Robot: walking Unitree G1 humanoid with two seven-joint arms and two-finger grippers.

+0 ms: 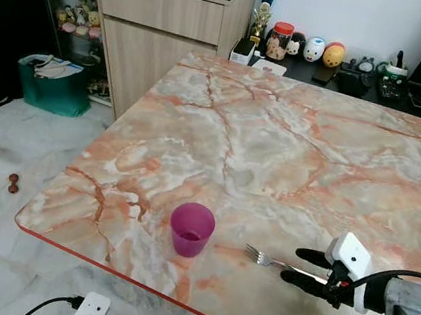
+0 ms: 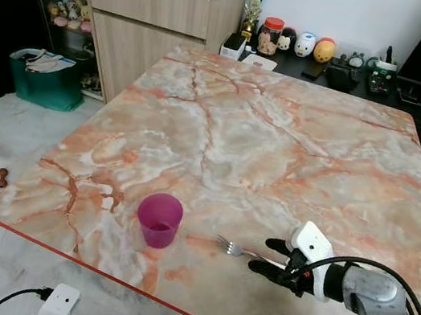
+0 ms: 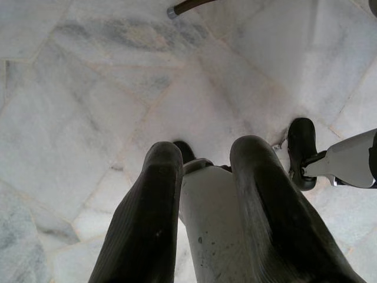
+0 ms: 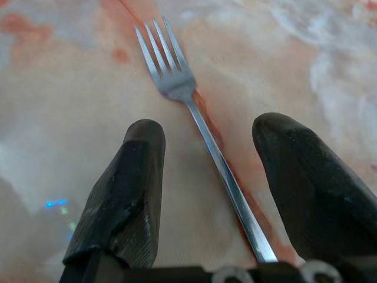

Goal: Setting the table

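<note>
A silver fork (image 1: 262, 257) lies flat on the marble table (image 1: 279, 137) near its front edge, tines pointing toward a purple plastic cup (image 1: 191, 229) that stands upright a short way to its left. My right gripper (image 1: 299, 266) is low over the table and open. Its two black fingers straddle the fork's handle (image 4: 227, 177) without closing on it; the tines (image 4: 168, 71) lie beyond the fingertips. My left gripper (image 3: 206, 150) hangs idle over the white marble floor with its fingers apart.
A wooden cabinet (image 1: 164, 27) stands beyond the table's far left corner, with a green bag (image 1: 52, 85) on the floor beside it. Jars and small figures (image 1: 311, 49) line a low black shelf at the back. The white camera housing on my left gripper is above the floor below the table's front edge.
</note>
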